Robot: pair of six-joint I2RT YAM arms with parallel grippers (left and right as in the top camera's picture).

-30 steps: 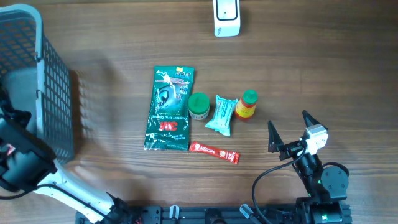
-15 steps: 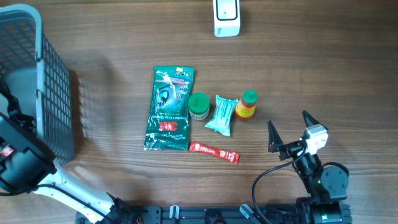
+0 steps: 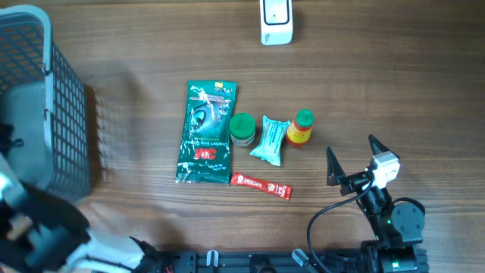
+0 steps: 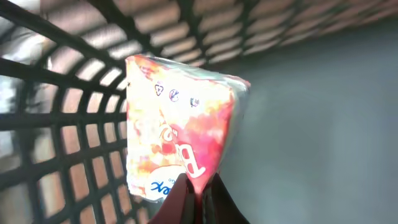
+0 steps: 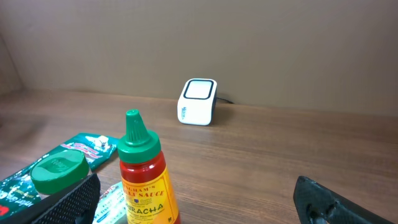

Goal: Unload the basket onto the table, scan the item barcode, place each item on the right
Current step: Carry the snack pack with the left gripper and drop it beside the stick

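The pink packet, pinched in the left gripper, should be lifted clear of the basket, then turned barcode-first toward the scanner at twelve o'clock.

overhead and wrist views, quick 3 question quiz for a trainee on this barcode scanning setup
1. True or false: the right gripper is shut on the sriracha bottle.
2. In the overhead view, the scanner stands near which edge of the picture? A) top B) left C) bottom
3. Short answer: what is the left gripper shut on, inside the basket?

Key: 1 false, its jaws stand open and apart from the bottle. 2 A. 3 a pink packet.
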